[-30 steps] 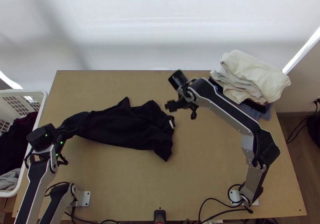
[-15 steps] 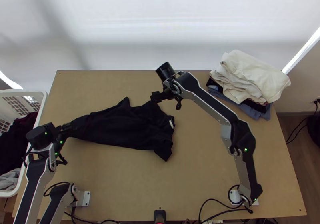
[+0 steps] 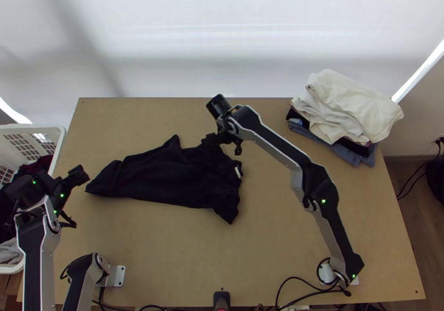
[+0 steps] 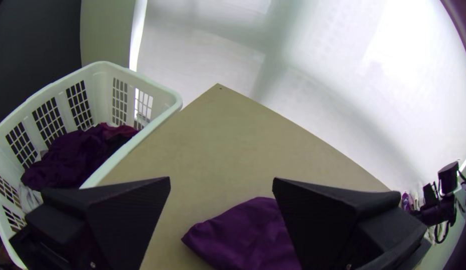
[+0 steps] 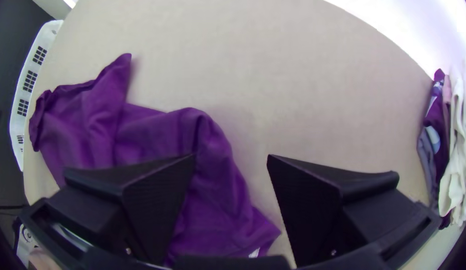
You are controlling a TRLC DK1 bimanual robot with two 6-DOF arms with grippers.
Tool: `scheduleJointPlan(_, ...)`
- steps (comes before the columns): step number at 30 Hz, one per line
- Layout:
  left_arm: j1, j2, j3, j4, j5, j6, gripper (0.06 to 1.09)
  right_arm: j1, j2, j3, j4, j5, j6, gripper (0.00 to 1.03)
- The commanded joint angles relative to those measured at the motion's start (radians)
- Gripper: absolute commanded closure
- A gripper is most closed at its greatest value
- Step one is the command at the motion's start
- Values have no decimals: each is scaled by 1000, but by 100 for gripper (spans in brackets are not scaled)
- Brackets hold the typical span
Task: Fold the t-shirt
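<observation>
My left gripper (image 3: 77,176) is just off the left end of the dark t-shirt (image 3: 166,177) in the top view. My right gripper (image 3: 208,140) is over the shirt's upper right part. The shirt lies bunched lengthwise, a pale label near its right end. In the left wrist view my left gripper (image 4: 221,182) stands open, with the shirt (image 4: 248,235), purple here, beyond its fingers. The right wrist view shows my right gripper (image 5: 231,157) open, one finger over the shirt (image 5: 157,135) and the other over bare table.
A white basket (image 3: 58,139) with dark and grey clothes stands at the table's left edge. A pile of folded clothes (image 3: 355,105), white on top, lies at the back right. Bare table (image 3: 277,216) extends in front of the shirt and to its right.
My left gripper has let go of the shirt's left end and drawn back to the left. The right arm has swung left, bringing its gripper over the shirt. The shirt's right part lies as before.
</observation>
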Motion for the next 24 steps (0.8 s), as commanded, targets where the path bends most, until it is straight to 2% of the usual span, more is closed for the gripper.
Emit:
scheduleJointPlan(1,4,-1,32,-19,10,-12,9,6,37,16,-15,-20,27,38)
scheduleJointPlan(4,-2,-1,36,-21,10,-12,9,4,55,24,-13,-49,27,39)
scheduleJointPlan(6,-2,-1,39,-21,10,-15,9,-2,74,33,-13,-72,25,49)
scheduleJointPlan(7,-4,-1,42,-24,10,-17,9,-3,78,37,-13,-82,25,50)
scheduleJointPlan(17,-7,1,44,-32,10,-17,9,6,101,94,-10,-86,27,50)
scheduleJointPlan(24,-5,4,53,-33,8,-13,9,23,-6,71,-43,-86,84,50)
